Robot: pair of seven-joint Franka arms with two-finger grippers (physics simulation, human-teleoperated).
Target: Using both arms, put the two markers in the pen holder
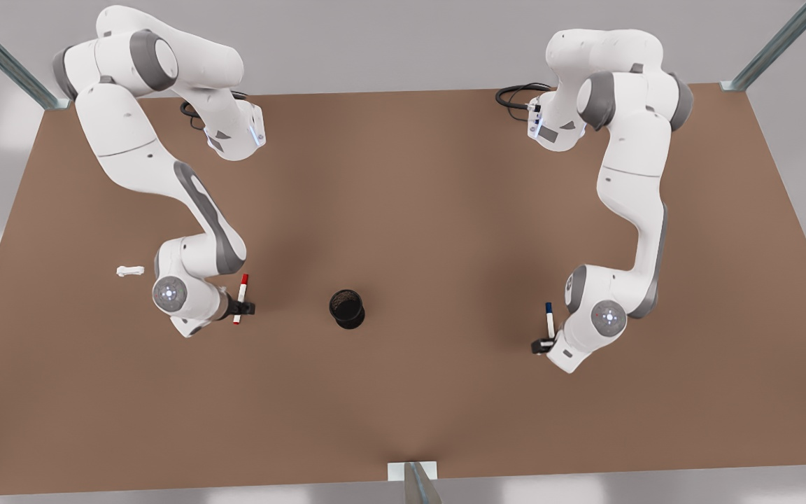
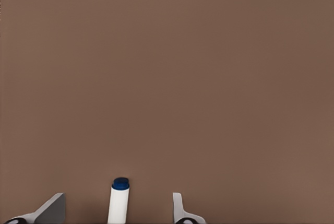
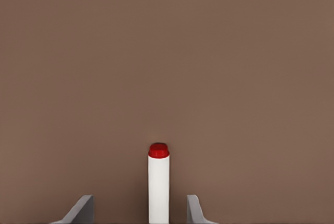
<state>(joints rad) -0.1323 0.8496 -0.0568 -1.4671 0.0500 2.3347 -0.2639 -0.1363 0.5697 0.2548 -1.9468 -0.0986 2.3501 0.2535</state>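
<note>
two markers lie on the brown table point(image 1: 403, 210), one on each side of the pen holder point(image 1: 347, 309), which stands upright near the table's middle.

the red marker point(image 1: 241, 298) is on the front view's left. its long axis runs nearly straight up and down that picture, leaning slightly, with the red cap at the far end and the white barrel toward the near edge. the right gripper point(image 1: 243, 306) sits over its barrel. in the right wrist view the marker point(image 3: 158, 187) stands between the two fingertips point(image 3: 83, 209), which are apart, with table showing on both sides of the barrel.

the blue marker point(image 1: 550, 320) is on the front view's right, well apart from the holder, its axis also close to up and down the picture, blue cap at the far end. the left gripper point(image 1: 543, 344) is at its near end. in the left wrist view the marker point(image 2: 119, 201) lies between the spread fingertips point(image 2: 52, 209), not touched by either.

both arms are bent low, wrists close to the table, elbows folded back toward their bases at the far edge.

a stubby white piece point(image 1: 129, 270) lies just beyond the right arm's wrist, toward the front view's left.
</note>
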